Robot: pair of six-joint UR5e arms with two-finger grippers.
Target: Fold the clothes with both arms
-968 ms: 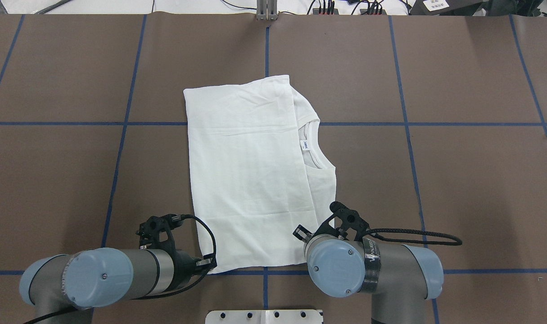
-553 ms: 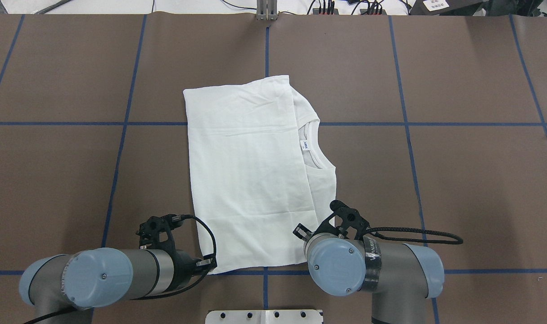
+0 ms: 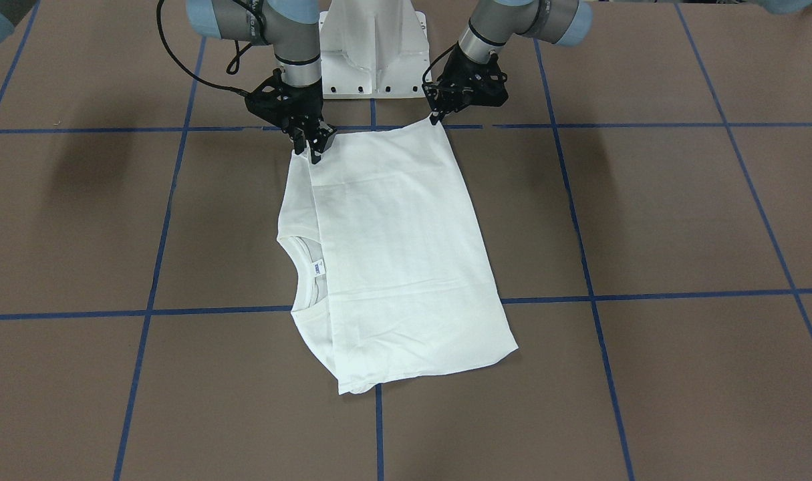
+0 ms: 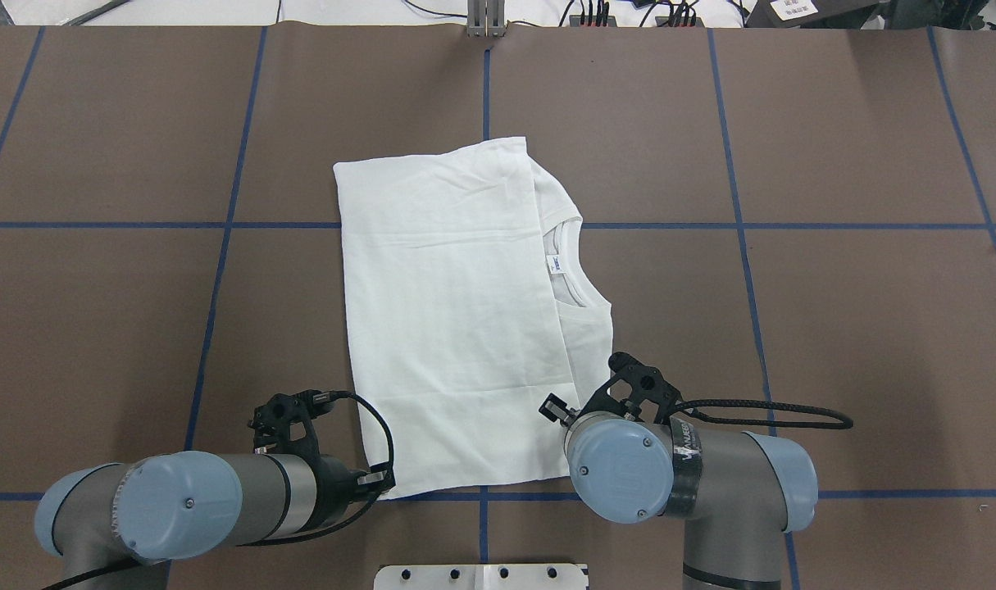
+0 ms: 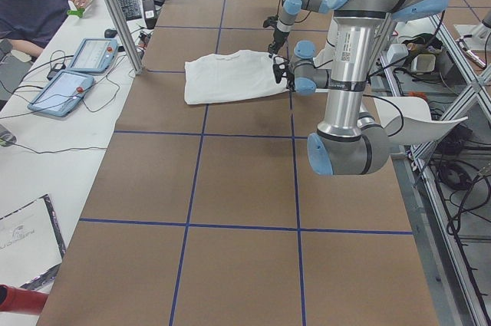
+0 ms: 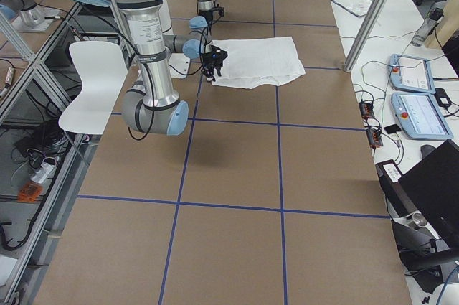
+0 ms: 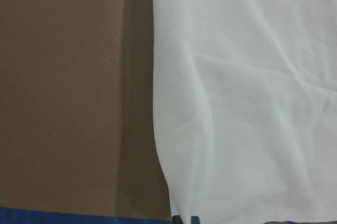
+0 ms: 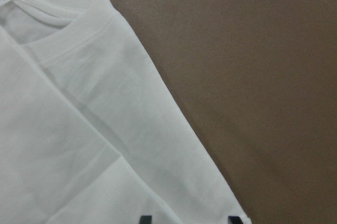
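Observation:
The white T-shirt (image 4: 448,311) lies folded flat in the middle of the brown table, printed side hidden, with its ribbed collar (image 4: 570,291) and small neck label (image 4: 556,264) showing on the right. It also shows in the front-facing view (image 3: 392,254). My left gripper (image 4: 383,485) (image 3: 434,119) is shut on the shirt's near left corner; in the left wrist view (image 7: 185,220) its tips sit close together at the hem. My right gripper (image 4: 557,410) (image 3: 317,148) is low over the near right shoulder edge. In the right wrist view (image 8: 190,220) its tips stand apart over the cloth (image 8: 79,129).
The white pedestal base (image 4: 481,576) stands at the table's near edge between the arms. Blue tape lines cross the brown tabletop (image 4: 834,328). An operator (image 5: 38,4) sits at a side desk with tablets (image 5: 73,73). Cables and plugs (image 4: 629,12) lie along the far edge.
My right arm has shifted a little away from the base, along the shirt's right edge. The left arm and the shirt have not visibly moved.

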